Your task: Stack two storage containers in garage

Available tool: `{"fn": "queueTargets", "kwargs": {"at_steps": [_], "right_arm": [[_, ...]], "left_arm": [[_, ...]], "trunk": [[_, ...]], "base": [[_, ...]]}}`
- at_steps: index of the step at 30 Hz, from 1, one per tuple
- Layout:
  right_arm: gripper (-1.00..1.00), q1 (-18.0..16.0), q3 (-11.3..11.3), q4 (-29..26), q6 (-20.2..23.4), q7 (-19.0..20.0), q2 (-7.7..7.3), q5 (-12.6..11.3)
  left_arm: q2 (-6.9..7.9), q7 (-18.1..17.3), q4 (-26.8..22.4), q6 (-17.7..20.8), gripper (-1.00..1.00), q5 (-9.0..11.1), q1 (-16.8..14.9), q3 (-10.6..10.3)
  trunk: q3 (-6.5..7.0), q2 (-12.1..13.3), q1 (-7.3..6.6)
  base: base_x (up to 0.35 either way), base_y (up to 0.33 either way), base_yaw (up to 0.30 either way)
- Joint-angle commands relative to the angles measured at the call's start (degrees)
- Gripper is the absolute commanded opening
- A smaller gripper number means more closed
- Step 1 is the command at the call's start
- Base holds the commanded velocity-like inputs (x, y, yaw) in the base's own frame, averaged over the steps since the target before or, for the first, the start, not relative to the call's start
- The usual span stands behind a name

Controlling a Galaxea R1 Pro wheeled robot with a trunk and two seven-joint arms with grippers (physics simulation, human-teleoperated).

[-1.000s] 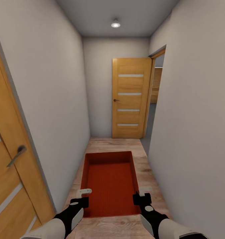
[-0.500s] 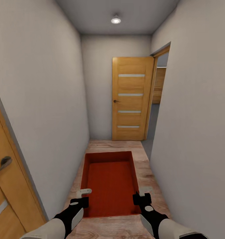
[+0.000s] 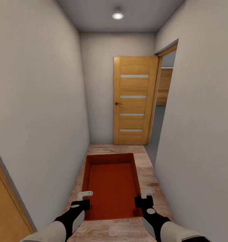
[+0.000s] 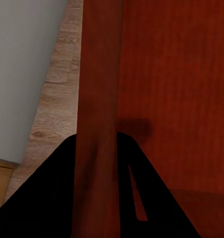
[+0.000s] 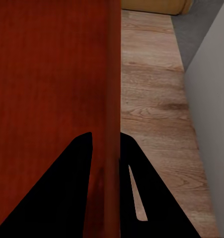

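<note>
now | container (image 3: 111,183) long axis toward door (image 3: 134,100) | left claw (image 3: 83,199), right claw (image 3: 144,197) clamped on side walls

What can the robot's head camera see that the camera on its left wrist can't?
The head view alone takes in the ceiling light, the open wooden door at the hallway's end, and the right gripper on the bin's right wall. The left wrist view alone gives a close look at the left gripper's fingers, one on each side of the bin's side wall. Both share the orange-red storage container and the pale wood-plank floor.
</note>
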Motion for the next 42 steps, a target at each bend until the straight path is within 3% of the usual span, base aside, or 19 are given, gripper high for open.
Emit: {"fn": "queueTargets", "kwargs": {"at_steps": [1,42], "right_arm": [[-1.00,0.00,-3.66,0.06,0.02,-0.19,-0.27,0.19],[-1.00,0.00,-3.66,0.06,0.02,-0.19,-0.27,0.19]], "left_arm": [[5.03,0.44,-0.31,0.16,-1.00,4.91,-0.05,2.84],[5.12,0.44,-0.31,0.16,-1.00,4.91,-0.05,2.89]], "trunk": [[-0.02,-0.04,0.05],[-0.02,-0.04,0.05]], "base": [[0.322,0.000,0.000],[0.322,0.000,0.000]]}}
